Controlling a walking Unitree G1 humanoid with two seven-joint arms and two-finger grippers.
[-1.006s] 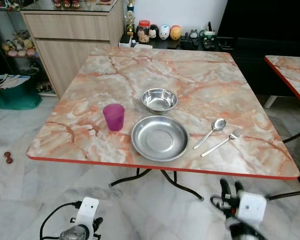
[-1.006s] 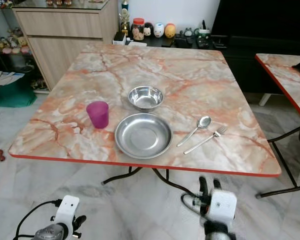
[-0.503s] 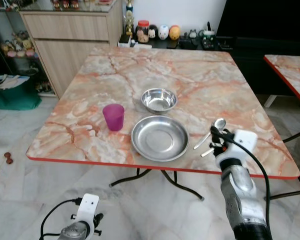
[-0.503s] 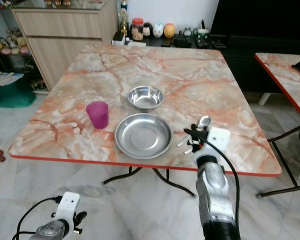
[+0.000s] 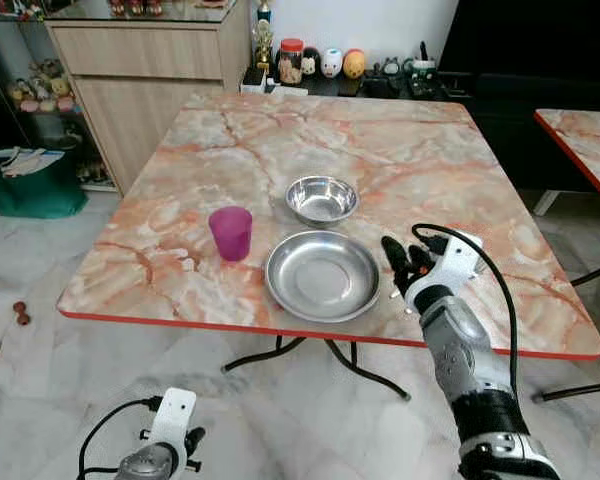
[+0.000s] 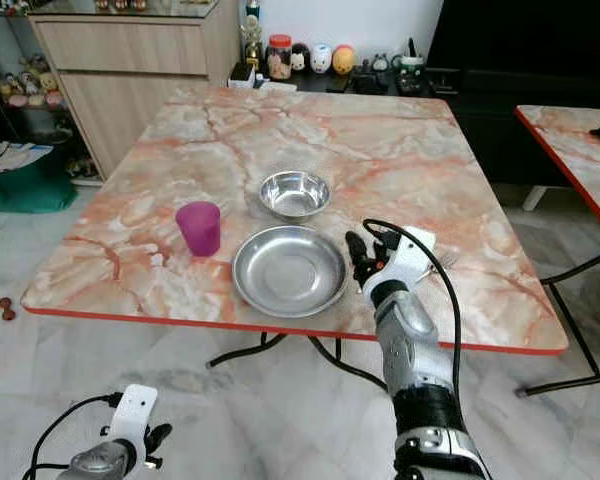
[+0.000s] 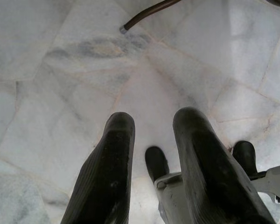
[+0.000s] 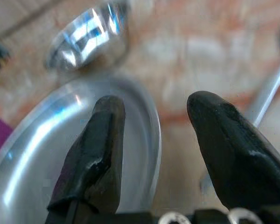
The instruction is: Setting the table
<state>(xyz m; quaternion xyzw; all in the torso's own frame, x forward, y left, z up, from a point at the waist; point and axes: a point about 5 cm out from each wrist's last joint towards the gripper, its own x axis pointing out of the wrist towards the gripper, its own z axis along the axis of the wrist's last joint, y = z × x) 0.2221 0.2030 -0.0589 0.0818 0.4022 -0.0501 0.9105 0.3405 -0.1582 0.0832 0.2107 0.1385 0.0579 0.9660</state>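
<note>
Centrally, shiny round steel plate (image 5: pixel 322 275), shallow, beside smaller bowl (image 5: pixel 321 199).

Silver right arm (image 5: pixel 458 345), black cable, black-fingered hand (image 5: pixel 400 259).

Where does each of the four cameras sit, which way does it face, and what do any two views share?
Left eye view: on the head, looking forward and down at the marble table; right arm raised, right gripper beside the steel plate.
Right eye view: same head, same scene; left gripper hangs low.
Left wrist view: along the left fingers, facing the floor.
Right wrist view: along its open jaws.
Shared: the right wrist and eye views show the plate, small bowl and purple cup.
</note>
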